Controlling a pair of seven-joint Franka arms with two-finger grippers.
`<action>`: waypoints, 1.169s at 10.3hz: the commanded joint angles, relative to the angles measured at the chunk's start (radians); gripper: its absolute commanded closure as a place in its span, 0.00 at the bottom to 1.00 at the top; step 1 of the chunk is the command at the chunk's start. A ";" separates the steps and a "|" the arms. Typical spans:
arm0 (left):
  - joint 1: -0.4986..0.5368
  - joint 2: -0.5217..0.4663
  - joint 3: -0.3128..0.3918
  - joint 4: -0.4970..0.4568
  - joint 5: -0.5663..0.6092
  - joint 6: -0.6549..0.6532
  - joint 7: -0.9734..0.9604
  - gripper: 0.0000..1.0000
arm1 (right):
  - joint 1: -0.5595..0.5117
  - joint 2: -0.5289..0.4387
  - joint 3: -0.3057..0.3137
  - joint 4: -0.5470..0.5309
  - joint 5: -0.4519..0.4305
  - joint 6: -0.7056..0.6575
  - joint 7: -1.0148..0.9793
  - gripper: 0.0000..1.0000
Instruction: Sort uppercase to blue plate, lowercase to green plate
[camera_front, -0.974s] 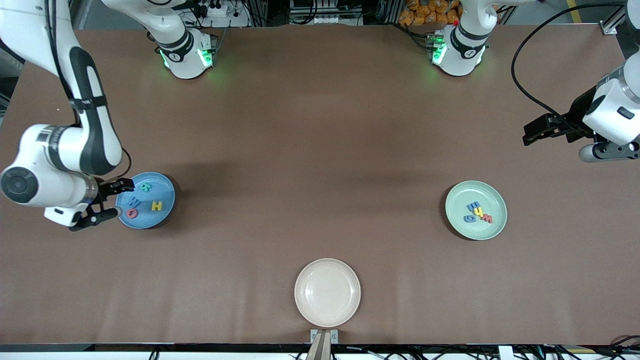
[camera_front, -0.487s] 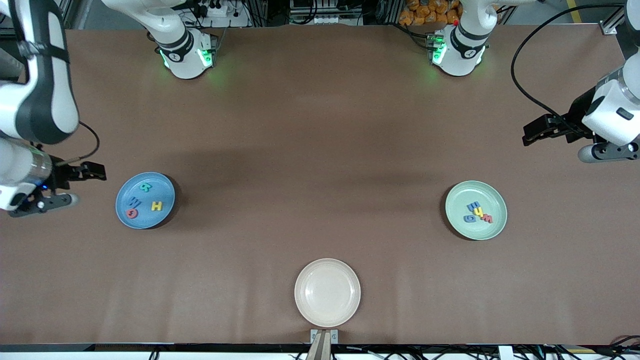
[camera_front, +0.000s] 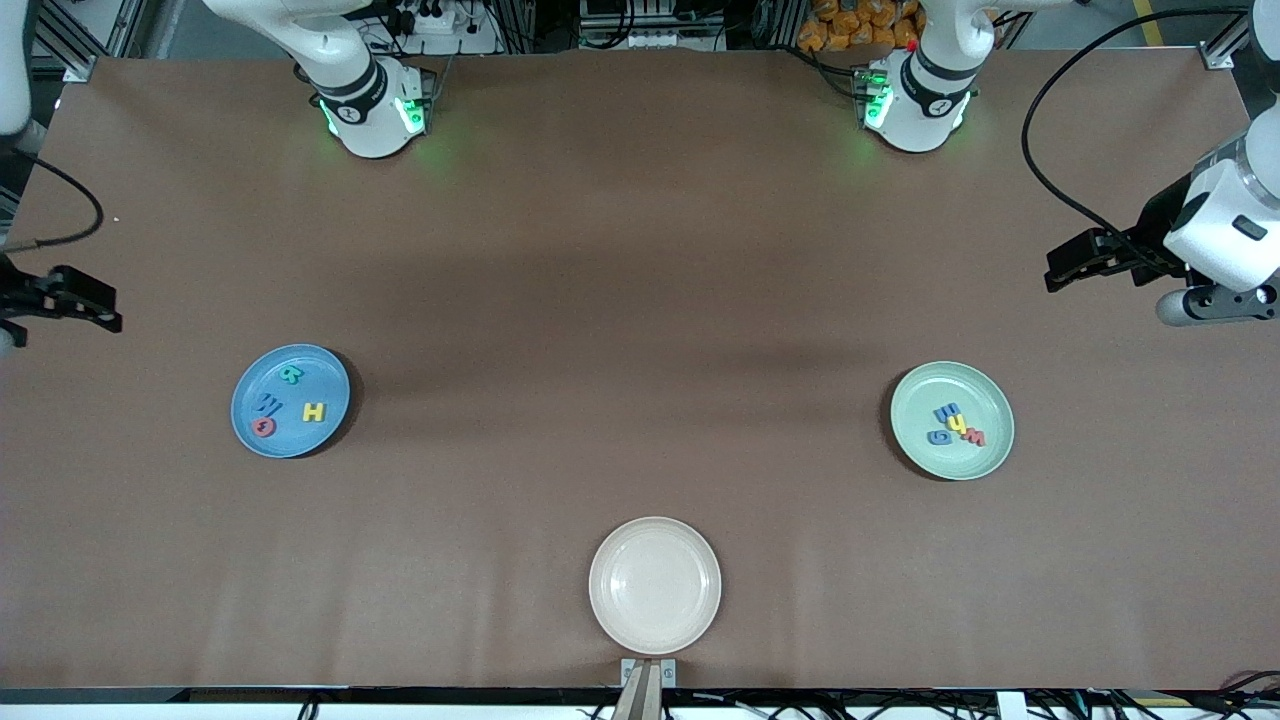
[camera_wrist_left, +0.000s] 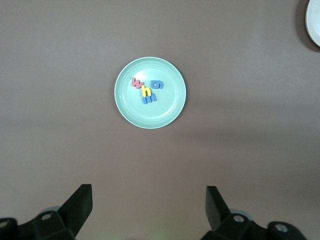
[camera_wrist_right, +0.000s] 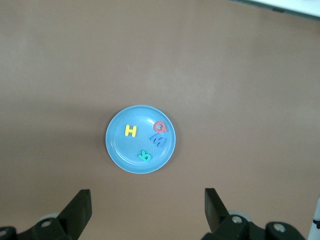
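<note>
The blue plate (camera_front: 300, 440) holds the teal R (camera_front: 291, 376), blue W (camera_front: 270, 405), red Q (camera_front: 264, 427) and yellow H (camera_front: 314, 411). The green plate (camera_front: 920, 400) holds the blue m (camera_front: 946, 412), yellow h (camera_front: 960, 428), red w (camera_front: 975, 437) and blue g (camera_front: 937, 437). My right gripper (camera_front: 55, 310) is open and empty, high over the table's edge at the right arm's end. The right wrist view looks down on the blue plate (camera_wrist_right: 120, 150). My left gripper (camera_front: 1125, 285) waits open and empty, high at the left arm's end. The left wrist view shows the green plate (camera_wrist_left: 150, 115).
A beige plate (camera_front: 655, 585) with nothing on it lies near the table's front edge, midway between the two other plates. A bit of it shows in the left wrist view (camera_wrist_left: 315, 22). The two arm bases stand along the table's far edge.
My right gripper has lifted off from beside the blue plate and drawn back toward the right arm's end of the table. The left arm has not moved. The letters lie as before.
</note>
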 joint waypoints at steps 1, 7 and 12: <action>0.000 -0.006 0.001 -0.002 -0.008 -0.004 0.001 0.00 | 0.022 -0.006 0.006 0.056 0.012 -0.034 0.094 0.00; 0.000 -0.001 0.001 0.000 -0.008 -0.004 0.001 0.00 | 0.005 -0.037 0.020 0.120 0.014 -0.163 0.210 0.00; 0.001 -0.001 0.007 0.020 0.014 -0.004 0.023 0.00 | -0.023 -0.059 0.028 0.102 0.114 -0.157 0.261 0.00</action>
